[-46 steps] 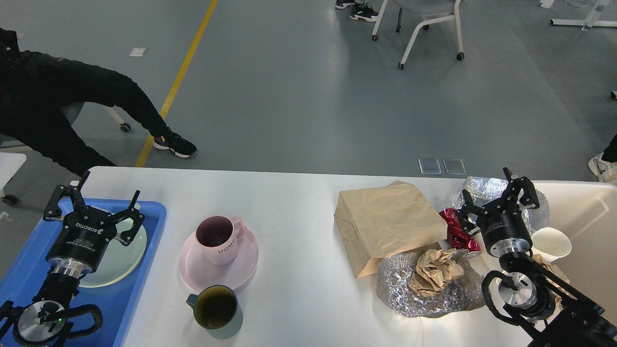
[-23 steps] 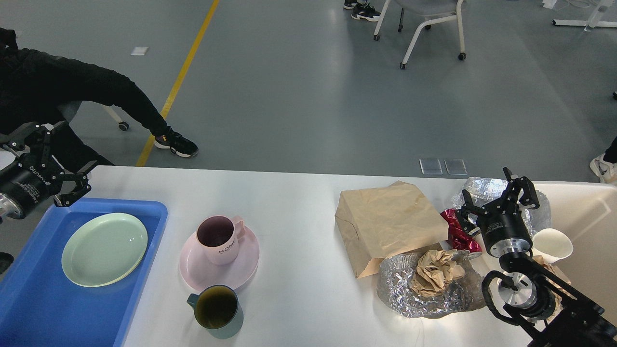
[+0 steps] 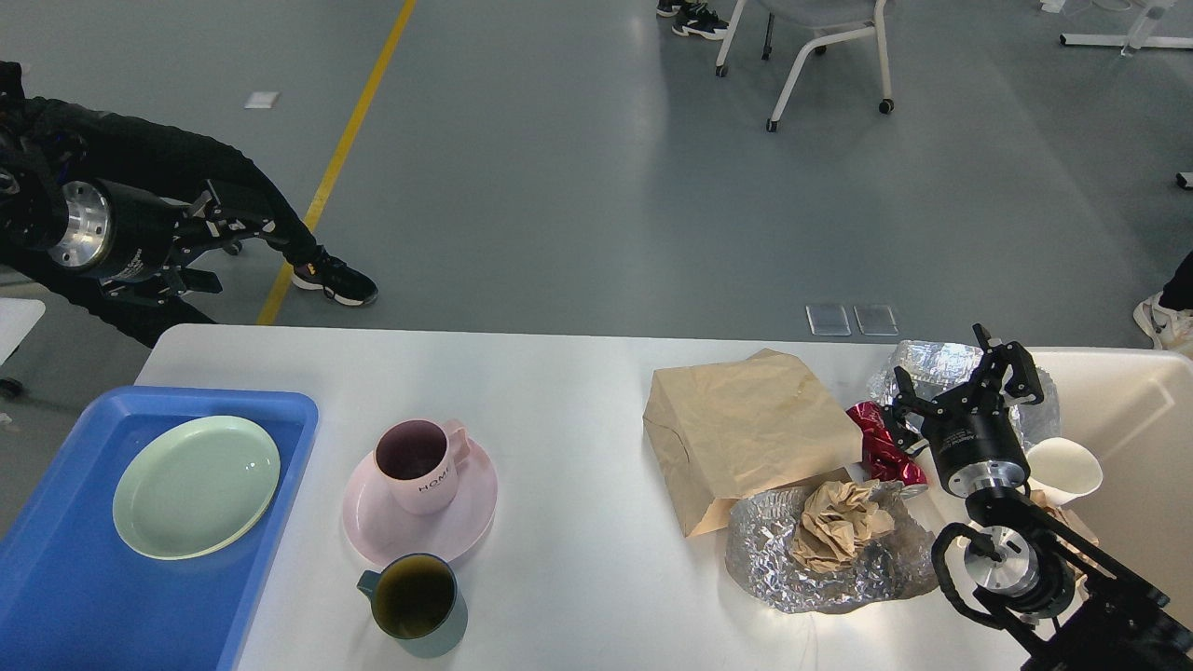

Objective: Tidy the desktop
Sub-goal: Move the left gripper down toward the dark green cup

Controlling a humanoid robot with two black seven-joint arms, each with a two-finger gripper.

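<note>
The white desktop (image 3: 578, 401) carries dishes on the left and rubbish on the right. A pink cup (image 3: 419, 463) stands on a pink saucer (image 3: 466, 522), with a dark teal mug (image 3: 415, 604) in front of it. A brown paper bag (image 3: 746, 433) lies right of centre, beside a red crushed can (image 3: 876, 445) and crumpled foil (image 3: 820, 568) that holds a wad of brown paper (image 3: 839, 524). My right gripper (image 3: 965, 382) is open and empty just right of the can. My left gripper (image 3: 219, 247) is open, raised beyond the table's far left corner and holding nothing.
A blue tray (image 3: 56, 578) at the left edge holds a pale green plate (image 3: 196, 485). A beige bin (image 3: 1137, 419) stands at the far right, with a white paper cup (image 3: 1067, 466) and more foil (image 3: 932, 359) at its side. A person in black (image 3: 140, 158) sits behind the left corner.
My left arm has lifted off the green plate in the tray and swung up and back past the table's far left corner. The right arm has stayed put.
</note>
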